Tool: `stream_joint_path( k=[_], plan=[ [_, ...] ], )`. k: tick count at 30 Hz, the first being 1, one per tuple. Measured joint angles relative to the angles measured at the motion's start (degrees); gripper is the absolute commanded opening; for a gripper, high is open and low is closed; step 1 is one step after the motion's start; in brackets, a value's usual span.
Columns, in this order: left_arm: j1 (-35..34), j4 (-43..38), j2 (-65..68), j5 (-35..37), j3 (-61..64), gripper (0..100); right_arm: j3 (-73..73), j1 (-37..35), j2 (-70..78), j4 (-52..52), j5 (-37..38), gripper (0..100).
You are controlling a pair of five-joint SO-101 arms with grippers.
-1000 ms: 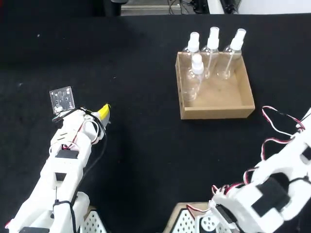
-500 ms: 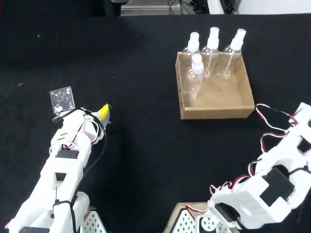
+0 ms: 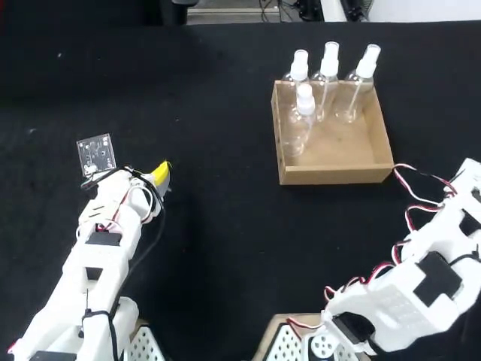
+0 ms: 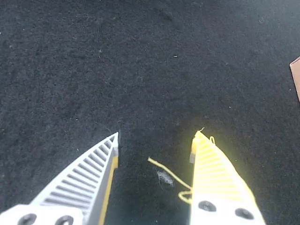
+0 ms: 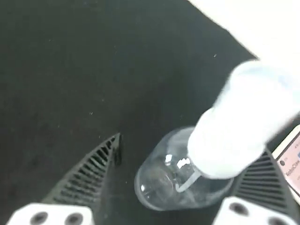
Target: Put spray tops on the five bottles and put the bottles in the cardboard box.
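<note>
Bottle (image 5: 161, 183) between wide-spread right tool (image 5: 190, 146)

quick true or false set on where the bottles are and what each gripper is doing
1. Four bottles with spray tops stand in the cardboard box. True.
2. The left gripper is shut on a bottle. False: it is open, with only the black table between its fingers.
3. A fifth bottle, its spray top on, sits between the fingers of the right gripper. True.
4. The bottles in the box lie on their sides. False: all four stand upright, three along the far wall and one in front of them.
</note>
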Motion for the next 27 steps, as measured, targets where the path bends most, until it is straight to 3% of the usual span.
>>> stream_joint_path(
  k=[17, 22, 27],
  plan=[
    [0.0, 0.0, 0.0, 0.0, 0.0, 24, 0.0, 0.44, 1.05, -0.79, 0.0, 34.1],
    [0.0, 0.0, 0.0, 0.0, 0.0, 24, 0.0, 0.44, 1.05, -2.37, 0.0, 22.1],
    [0.0, 0.0, 0.0, 0.0, 0.0, 24, 0.0, 1.67, 1.05, -3.52, 0.0, 21.2]
  ],
)
